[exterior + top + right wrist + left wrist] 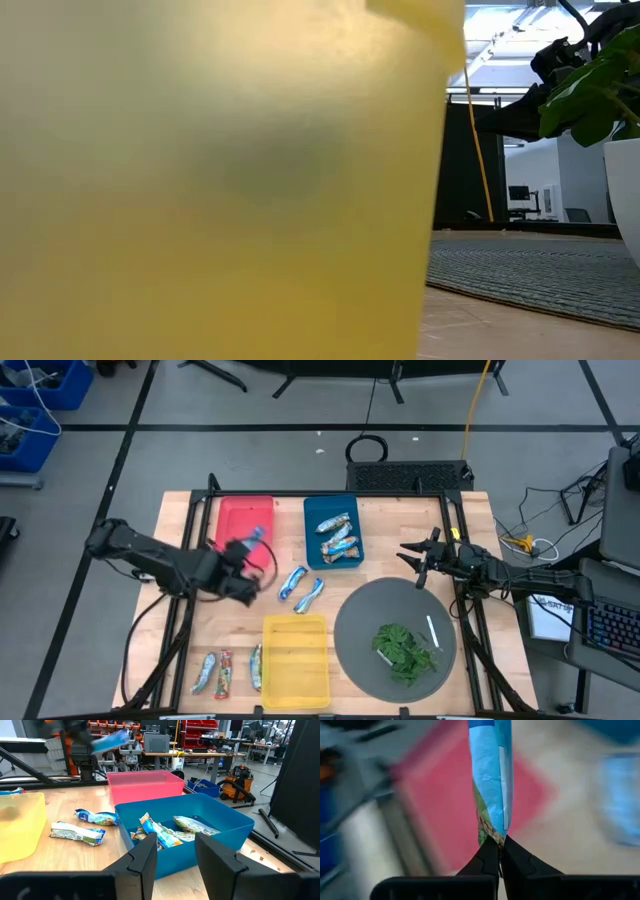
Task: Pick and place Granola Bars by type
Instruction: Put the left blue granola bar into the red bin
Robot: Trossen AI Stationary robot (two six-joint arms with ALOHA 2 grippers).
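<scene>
My left gripper is shut on a blue-and-white granola bar and holds it above the near edge of the red tray; the bar also shows in the right wrist view. Two blue bars lie flat on the wood in the middle. The blue tray holds several bars. Three bars lie left of the yellow tray. My right gripper is open and empty at the right, near the grey round mat. My left gripper pinches the bar's end between its two fingertips. The bar sticks out beyond the fingers, lifted clear of the table and the tray.
A green leafy bunch and a thin white stick lie on the grey mat. The yellow tray stands at the near edge and fills most of the low view. Bare wood lies between the trays.
</scene>
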